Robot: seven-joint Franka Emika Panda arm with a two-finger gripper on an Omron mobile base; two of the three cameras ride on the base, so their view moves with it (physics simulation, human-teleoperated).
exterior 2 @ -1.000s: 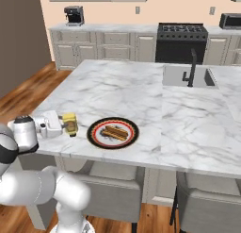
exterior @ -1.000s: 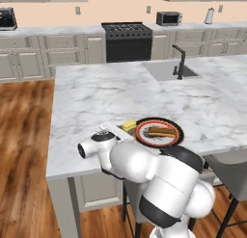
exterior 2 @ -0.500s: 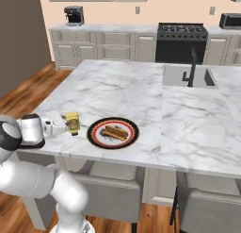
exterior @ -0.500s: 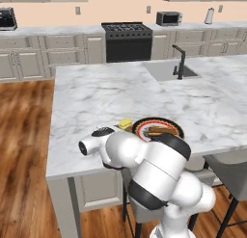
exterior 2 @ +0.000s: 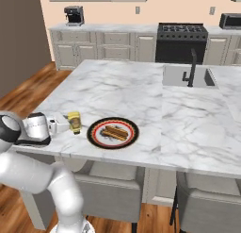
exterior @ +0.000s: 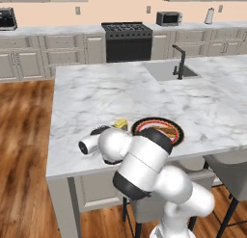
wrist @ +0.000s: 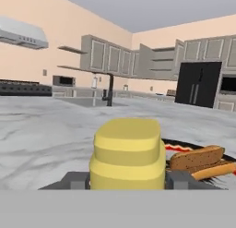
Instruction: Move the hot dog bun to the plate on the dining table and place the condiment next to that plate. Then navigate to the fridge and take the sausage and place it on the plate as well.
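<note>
- Hot dog bun [exterior 2: 115, 132] lies on the plate [exterior 2: 98, 139], near the front edge of the dining table's tabletop [exterior 2: 141, 90]. Judged: first step done.
- Condiment [exterior 2: 74, 122] stands upright on the tabletop just beside the plate, on the side toward the arm, with a small gap to the rim.
- Gripper [wrist: 126, 183] is level with the tabletop, and its jaws sit against both sides of the bottle's base in the hand view, pinching the condiment. Release not yet made, so I count the second step as nearly done, not complete.
- Bottle's base appears to be on the marble; contact cannot be confirmed from these angles.
- Fridge [wrist: 198, 83] is well apart, across the room behind the plate. No sausage is on the plate yet.
- Remaining, by my reading: let go, back the arm off, drive to the fridge, fetch the sausage, return and set it on the plate.
</note>
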